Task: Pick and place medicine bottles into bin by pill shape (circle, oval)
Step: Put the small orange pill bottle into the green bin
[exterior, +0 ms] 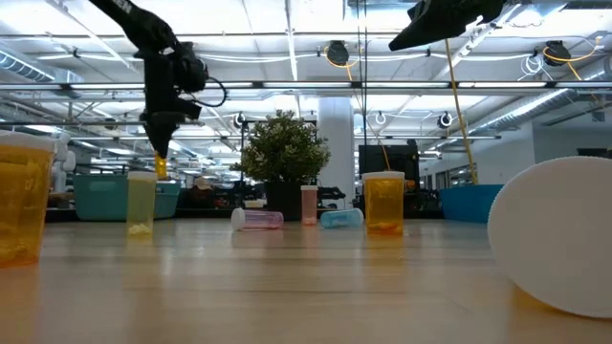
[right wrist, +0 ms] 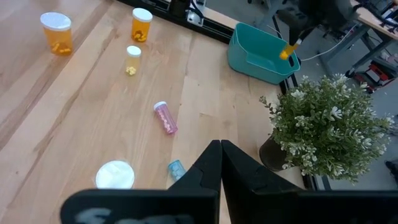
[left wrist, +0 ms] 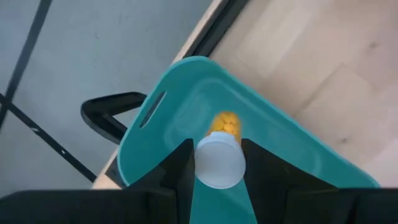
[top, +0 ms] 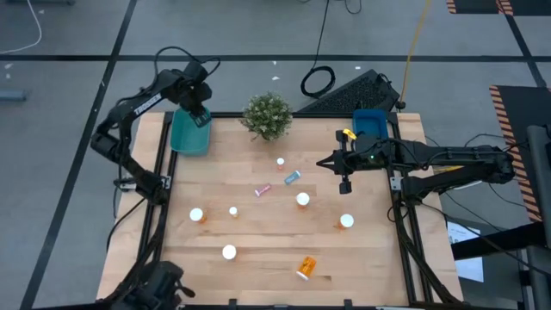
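Observation:
My left gripper (left wrist: 219, 177) hangs over the teal bin (top: 189, 133) at the table's far left corner, shut on an orange medicine bottle (left wrist: 225, 124) with a white cap. My right gripper (right wrist: 221, 149) is shut on nothing and held above the table's right side, near the blue bin (top: 372, 120). Several white-capped bottles are spread over the wooden table. Orange ones (top: 196, 215) (top: 302, 200) stand upright, and one orange bottle (top: 306, 267) lies on its side near the front edge. The pinkish one (top: 263, 189) and the light blue one (top: 293, 177) lie on their sides in the middle. My left gripper pinches the bottle between its two fingers at the capped end (left wrist: 219, 163). The fingers point down from above and run along the bottle. The bottle's orange body (exterior: 161, 168) sticks out below the fingertips. It hangs upright, clear of the teal bin.
A potted plant (top: 268, 114) stands at the far edge between the two bins. A black wedge-shaped object and cables lie on the floor beyond the table. Bare wood shows along the near edge, apart from the lying bottle.

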You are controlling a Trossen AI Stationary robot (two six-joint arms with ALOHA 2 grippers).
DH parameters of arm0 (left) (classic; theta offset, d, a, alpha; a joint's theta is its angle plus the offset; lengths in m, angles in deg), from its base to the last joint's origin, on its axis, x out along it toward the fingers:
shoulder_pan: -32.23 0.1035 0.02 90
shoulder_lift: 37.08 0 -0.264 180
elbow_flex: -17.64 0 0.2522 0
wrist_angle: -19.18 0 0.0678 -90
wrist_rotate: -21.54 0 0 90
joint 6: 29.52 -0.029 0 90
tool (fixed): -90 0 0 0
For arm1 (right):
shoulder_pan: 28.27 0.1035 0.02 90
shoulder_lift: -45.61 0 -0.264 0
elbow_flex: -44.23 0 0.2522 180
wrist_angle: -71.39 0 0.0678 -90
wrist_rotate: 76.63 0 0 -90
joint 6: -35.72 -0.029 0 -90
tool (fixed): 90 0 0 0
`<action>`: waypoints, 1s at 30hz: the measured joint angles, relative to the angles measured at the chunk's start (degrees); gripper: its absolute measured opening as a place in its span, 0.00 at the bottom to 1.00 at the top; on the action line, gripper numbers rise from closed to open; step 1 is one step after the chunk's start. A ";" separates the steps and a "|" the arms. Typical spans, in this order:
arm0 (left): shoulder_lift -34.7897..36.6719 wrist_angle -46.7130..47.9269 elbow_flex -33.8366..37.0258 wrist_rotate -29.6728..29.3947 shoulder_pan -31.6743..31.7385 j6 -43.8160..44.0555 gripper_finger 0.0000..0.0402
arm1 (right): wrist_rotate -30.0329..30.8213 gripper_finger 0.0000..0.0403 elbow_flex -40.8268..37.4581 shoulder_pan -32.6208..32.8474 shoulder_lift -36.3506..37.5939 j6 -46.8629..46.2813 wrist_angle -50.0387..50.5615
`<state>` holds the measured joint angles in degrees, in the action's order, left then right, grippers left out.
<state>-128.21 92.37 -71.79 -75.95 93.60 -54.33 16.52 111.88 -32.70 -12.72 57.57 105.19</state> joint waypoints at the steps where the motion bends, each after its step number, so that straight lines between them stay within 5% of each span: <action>1: -0.54 -0.82 0.13 0.00 0.23 0.71 0.30 | 0.01 0.00 0.00 0.01 0.00 -0.01 0.00; 30: -5.25 -13.95 9.75 -1.83 1.24 8.74 0.30 | -0.17 0.00 0.00 0.02 0.02 -1.64 2.49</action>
<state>-133.46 78.42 -62.05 -77.78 94.84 -45.59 16.35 111.88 -32.68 -12.70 55.93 107.68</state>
